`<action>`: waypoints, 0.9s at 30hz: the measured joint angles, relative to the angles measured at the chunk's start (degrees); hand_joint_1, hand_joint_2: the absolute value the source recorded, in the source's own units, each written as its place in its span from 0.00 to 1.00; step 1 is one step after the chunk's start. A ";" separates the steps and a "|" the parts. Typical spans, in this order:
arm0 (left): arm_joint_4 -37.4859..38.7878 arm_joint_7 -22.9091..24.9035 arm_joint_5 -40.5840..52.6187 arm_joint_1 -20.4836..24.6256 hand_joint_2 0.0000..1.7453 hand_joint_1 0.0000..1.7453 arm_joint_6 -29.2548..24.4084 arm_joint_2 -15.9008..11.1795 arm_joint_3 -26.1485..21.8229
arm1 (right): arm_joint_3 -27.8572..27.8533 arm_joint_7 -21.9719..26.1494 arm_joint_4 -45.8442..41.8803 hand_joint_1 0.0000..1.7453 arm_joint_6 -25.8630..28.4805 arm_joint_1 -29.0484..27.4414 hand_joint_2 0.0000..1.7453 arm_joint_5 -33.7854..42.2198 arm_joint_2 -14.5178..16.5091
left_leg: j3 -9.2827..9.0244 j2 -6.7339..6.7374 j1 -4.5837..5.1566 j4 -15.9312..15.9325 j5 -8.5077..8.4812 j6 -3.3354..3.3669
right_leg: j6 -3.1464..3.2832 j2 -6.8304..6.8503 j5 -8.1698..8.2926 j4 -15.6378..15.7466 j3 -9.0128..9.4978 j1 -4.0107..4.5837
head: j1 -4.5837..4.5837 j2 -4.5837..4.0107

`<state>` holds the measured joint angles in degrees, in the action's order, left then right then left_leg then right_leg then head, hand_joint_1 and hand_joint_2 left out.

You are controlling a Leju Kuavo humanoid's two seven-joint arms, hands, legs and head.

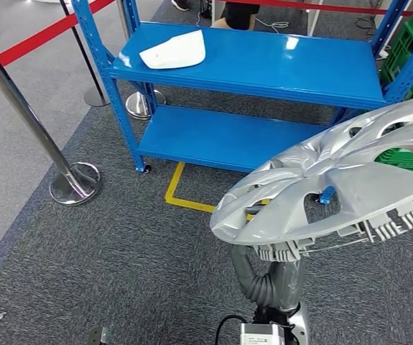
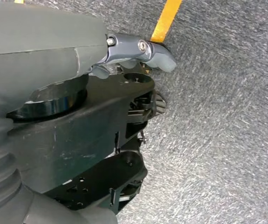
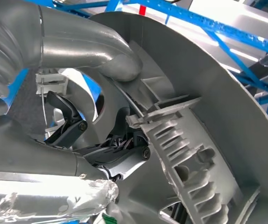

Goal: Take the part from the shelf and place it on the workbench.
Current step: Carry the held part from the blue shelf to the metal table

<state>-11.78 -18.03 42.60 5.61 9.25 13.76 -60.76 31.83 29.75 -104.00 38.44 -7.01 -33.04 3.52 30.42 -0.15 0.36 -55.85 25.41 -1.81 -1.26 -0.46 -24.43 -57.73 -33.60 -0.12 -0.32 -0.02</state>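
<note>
A silver wheel cover (image 1: 323, 187) hangs tilted over the carpet at the right, in front of the blue shelf (image 1: 258, 65). My right hand (image 1: 271, 277) grips it from below at its near rim. In the right wrist view the grey thumb (image 3: 90, 51) presses on the ribbed inner side of the cover (image 3: 209, 93) and the dark fingers (image 3: 118, 149) are on the same side by the spoke openings. My left hand (image 2: 90, 121) hangs over the grey carpet with nothing in it, thumb (image 2: 150, 49) stretched out. A white part (image 1: 174, 50) lies on the shelf's top board at the left.
A chrome post (image 1: 74, 180) with a red belt (image 1: 47, 32) stands at the left. Yellow floor tape (image 1: 179, 190) marks the carpet before the shelf. Green crates (image 1: 410, 57) sit at the far right behind the shelf frame.
</note>
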 joint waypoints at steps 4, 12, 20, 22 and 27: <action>0.00 -0.08 -0.02 -0.10 1.00 0.00 0.02 0.05 -0.01 | -0.01 0.19 -0.02 1.00 -0.21 -0.04 1.00 0.61 0.00 | 0.41 0.05 -0.28 0.82 -0.38 1.45 | -1.14 0.05 -1.57 -2.24 -1.45 -0.01 | -0.18 0.00; 0.00 -0.39 0.38 -0.19 1.00 0.00 -0.03 0.06 -0.02 | -0.01 3.31 -0.66 1.00 -3.04 -0.05 1.00 7.51 0.39 | 0.72 0.00 -0.28 0.47 -0.63 1.92 | -1.56 0.14 -2.51 -7.15 -2.17 -0.08 | -0.40 0.00; 0.00 -0.64 0.63 -0.06 1.00 0.00 -0.17 -0.02 -0.01 | -0.11 6.01 -2.96 1.00 -1.65 0.11 1.00 8.20 1.49 | 3.75 -0.01 -0.07 -4.56 2.20 -0.37 | 0.55 0.00 -0.75 -0.75 0.32 -0.35 | -0.05 0.00; 0.00 -0.37 0.73 -0.08 1.00 0.00 -0.27 -0.03 -0.02 | -0.20 6.16 -3.24 1.00 -0.91 0.11 1.00 8.11 1.59 | 7.24 0.01 -0.20 -12.10 5.82 -0.82 | 0.89 0.08 -0.61 -0.75 0.06 -0.36 | 0.16 0.00; 0.00 3.36 3.87 -0.08 1.00 0.00 -4.93 -0.04 0.42 | -0.25 6.24 -3.33 1.00 0.06 0.11 1.00 7.88 1.67 | 5.07 0.01 -0.29 -8.78 1.89 -0.61 | 0.74 -0.05 -0.23 -0.76 -0.24 -0.36 | 0.19 0.00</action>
<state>-11.78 -14.67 46.47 5.53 4.31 13.72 -60.34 31.58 35.99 -107.32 38.50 -6.90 -25.15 5.19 35.49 -0.14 0.07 -64.63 27.30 -2.42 -0.52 -0.51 -24.67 -58.49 -33.84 -0.48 -0.13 -0.02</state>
